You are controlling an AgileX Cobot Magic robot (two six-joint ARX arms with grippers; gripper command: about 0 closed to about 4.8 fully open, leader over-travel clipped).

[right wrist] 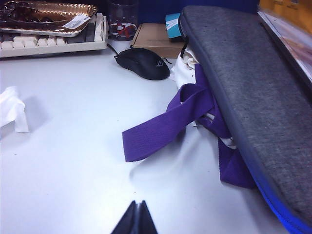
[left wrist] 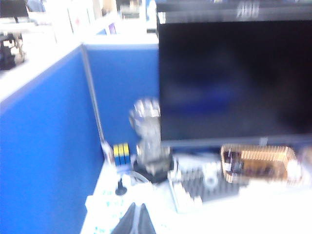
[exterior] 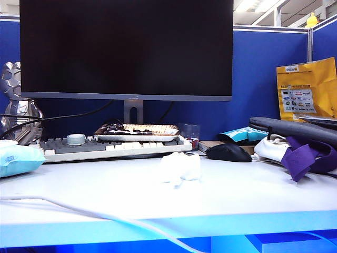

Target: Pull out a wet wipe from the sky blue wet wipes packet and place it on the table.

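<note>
The wet wipe (exterior: 180, 167) lies crumpled on the table (exterior: 105, 200) near its middle, in front of the keyboard (exterior: 113, 146) — apart from everything else, with the black mouse (exterior: 228, 152) at about its 2 o'clock. The sky blue wet wipes packet (exterior: 18, 159) sits at the far left, roughly at the wipe's 9 o'clock, well apart from it. Judged from this layout, the placing step looks done.

Neither arm shows in the exterior view. The left gripper (left wrist: 135, 220) appears in the blurred left wrist view with its tips pressed together and nothing between them, over the pale printed packet top (left wrist: 105, 209), looking toward the monitor (left wrist: 234, 78) and the silver figurine (left wrist: 148, 141). The right gripper (right wrist: 135, 218) hangs over bare table with its tips also pressed together, empty, near the purple strap (right wrist: 161, 124) of the white cloth bundle (right wrist: 187, 80).

The risks from here are small ones:
- The white cable (exterior: 95, 215) trails across the front of the table at the wipe's 7 o'clock — an arm sweeping low could catch it and drag it into the wipe.
- The wipe is light and bunched, so a draught or a brush from a passing gripper could shift it.
- The left gripper is high above the packet, but a careless low pass could nudge it toward the table edge.
</note>
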